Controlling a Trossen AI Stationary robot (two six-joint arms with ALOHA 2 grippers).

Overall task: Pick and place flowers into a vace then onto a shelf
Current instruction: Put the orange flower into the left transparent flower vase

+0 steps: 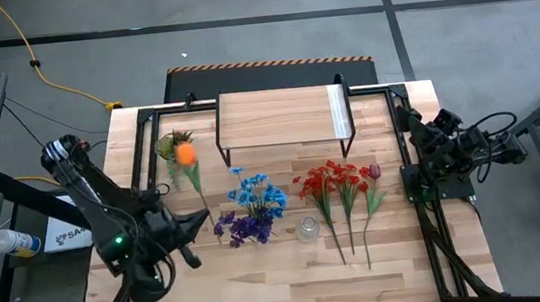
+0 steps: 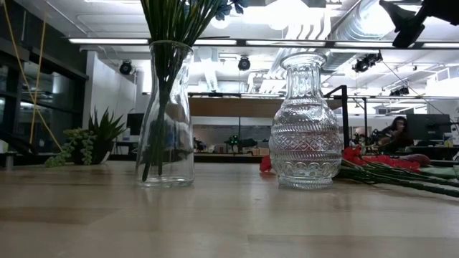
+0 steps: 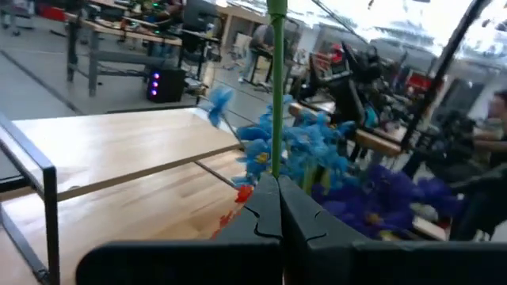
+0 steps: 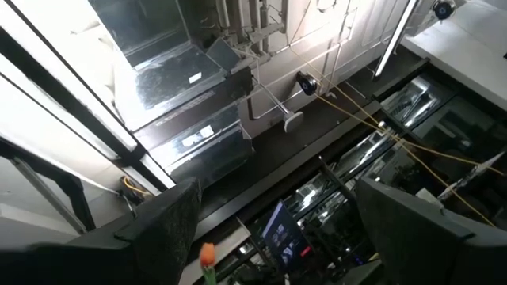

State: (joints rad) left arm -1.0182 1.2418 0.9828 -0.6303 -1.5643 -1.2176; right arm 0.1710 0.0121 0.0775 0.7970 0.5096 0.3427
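My left gripper (image 1: pixel 200 219) (image 3: pixel 273 202) is over the table's left part, shut on the green stem of the orange flower (image 1: pixel 185 153). Blue and purple flowers (image 1: pixel 251 208) (image 3: pixel 317 154) stand with their stems in a plain glass vase (image 2: pixel 165 115) just right of it. An empty patterned glass vase (image 1: pixel 307 229) (image 2: pixel 305 122) stands on its base near the table's middle. Red flowers (image 1: pixel 334 184) and a maroon tulip (image 1: pixel 374 171) lie flat on the table. The shelf (image 1: pixel 282 120) stands at the far edge. My right gripper (image 1: pixel 420 140) (image 4: pixel 285 237) waits open at the right edge, pointing up. My left gripper pinches the orange flower's stem (image 3: pixel 276 170) between its two shut fingers, far from the bloom. The fingers point level toward the table's right side and lie across the stem. From the fingers the stem runs toward the far edge, ending in the bloom (image 1: pixel 185 153).
A small spiky potted plant (image 1: pixel 171 143) (image 2: pixel 90 140) stands at the far left beside the orange bloom. The shelf's black legs (image 1: pixel 222 151) stand close behind the flowers. Bare wood lies along the table's near edge (image 1: pixel 295 289).
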